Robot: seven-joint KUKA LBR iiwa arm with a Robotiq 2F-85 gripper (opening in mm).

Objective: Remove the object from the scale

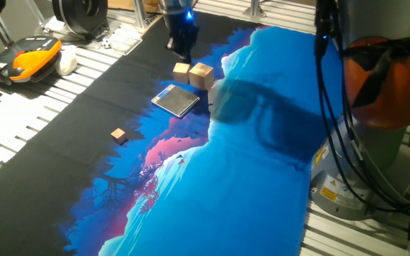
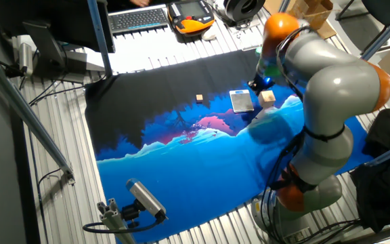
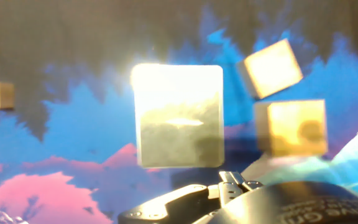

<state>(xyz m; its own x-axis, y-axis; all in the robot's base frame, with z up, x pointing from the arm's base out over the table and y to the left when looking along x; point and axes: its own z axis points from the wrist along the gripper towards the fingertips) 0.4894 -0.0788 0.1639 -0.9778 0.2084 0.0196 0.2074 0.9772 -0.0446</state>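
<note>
Wooden blocks and the scale [image 1: 176, 100] sit in a loose cluster on the printed cloth [image 1: 262, 163], toward the tabletop edge farthest from the robot's base. The scale's shiny silver-grey top is bare in both the fixed view and the hand view, so the removal itself looks done. The object [image 1: 182, 70] rests on the cloth just beside the plate, clear of the scale. It is close beside the slightly larger cube [image 1: 202, 75], though whether the two touch cannot be told.

The gripper [image 1: 182, 50] hangs above the object near the far edge, probably because that is where the cube was put down. Its fingers are dark against dark cloth but show at the bottom of the hand view, and they are fully shut. No block is seen in them.

The object is a plain pale wooden cube with sharp edges and no markings. The tiny brownish block [image 1: 118, 134] lies well apart from the rest.
</note>
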